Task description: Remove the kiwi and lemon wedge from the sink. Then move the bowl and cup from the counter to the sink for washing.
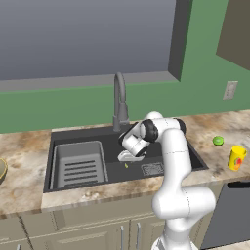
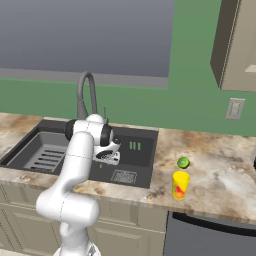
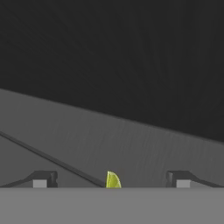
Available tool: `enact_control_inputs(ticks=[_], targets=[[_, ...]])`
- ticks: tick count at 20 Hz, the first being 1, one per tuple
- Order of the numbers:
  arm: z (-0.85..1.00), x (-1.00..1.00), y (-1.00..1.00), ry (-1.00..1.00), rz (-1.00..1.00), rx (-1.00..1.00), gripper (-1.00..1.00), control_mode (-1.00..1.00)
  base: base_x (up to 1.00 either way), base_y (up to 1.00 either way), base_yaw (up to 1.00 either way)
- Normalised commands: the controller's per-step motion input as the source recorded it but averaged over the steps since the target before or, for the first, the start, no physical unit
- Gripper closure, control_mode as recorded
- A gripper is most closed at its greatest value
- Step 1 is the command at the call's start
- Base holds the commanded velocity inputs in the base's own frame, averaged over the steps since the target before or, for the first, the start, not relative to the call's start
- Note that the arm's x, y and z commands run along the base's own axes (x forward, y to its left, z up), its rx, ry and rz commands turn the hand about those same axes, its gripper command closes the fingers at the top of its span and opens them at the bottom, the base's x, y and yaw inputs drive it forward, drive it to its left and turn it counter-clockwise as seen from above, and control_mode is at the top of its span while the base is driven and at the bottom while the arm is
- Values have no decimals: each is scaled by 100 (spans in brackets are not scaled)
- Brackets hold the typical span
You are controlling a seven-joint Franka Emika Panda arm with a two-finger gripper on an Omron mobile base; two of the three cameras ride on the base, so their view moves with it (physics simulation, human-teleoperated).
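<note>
The lemon wedge (image 1: 126, 165) (image 2: 100, 165) lies on the floor of the dark grey sink (image 1: 73, 137) (image 2: 142, 134), near the square drain. My gripper (image 1: 130, 156) (image 2: 108, 158) (image 3: 111, 181) hangs low inside the basin just above it, open. In the hand view the pale yellow-green lemon wedge (image 3: 113, 180) sits between the two spread fingertips (image 3: 43, 179), untouched. The kiwi (image 1: 218, 141) (image 2: 183, 162) rests on the counter (image 1: 29, 146) (image 2: 225, 170) right of the sink. Just in front of the kiwi stands the yellow cup (image 1: 237, 157) (image 2: 180, 184). A sliver of the bowl (image 1: 1, 169) shows at the far left edge.
A grey ribbed rack insert (image 1: 79, 165) (image 2: 45, 152) fills the sink's left half. The gooseneck faucet (image 1: 120, 100) (image 2: 86, 92) rises behind the basin, close to my arm. A dark appliance front (image 1: 229, 215) sits under the right counter; a wall outlet (image 2: 234, 108) is above it.
</note>
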Motion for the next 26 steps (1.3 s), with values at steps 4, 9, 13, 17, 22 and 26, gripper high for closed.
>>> enact_control_inputs(ticks=[4, 9, 13, 17, 22, 26], targets=[[-14, -11, 0, 0, 0, 0, -100, -100, 0, 0, 0], [-10, -12, 0, 0, 0, 0, -100, -100, 0, 0, 0], [-8, -11, 0, 0, 0, 0, -100, -100, 0, 0, 0], [-9, -17, 0, 0, 0, 0, -100, -100, 0, 0, 0], [-4, -21, -3, 0, 0, 0, -100, -100, 0, 0, 0], [0, -16, -3, 0, 0, 0, -100, -100, 0, 0, 0]])
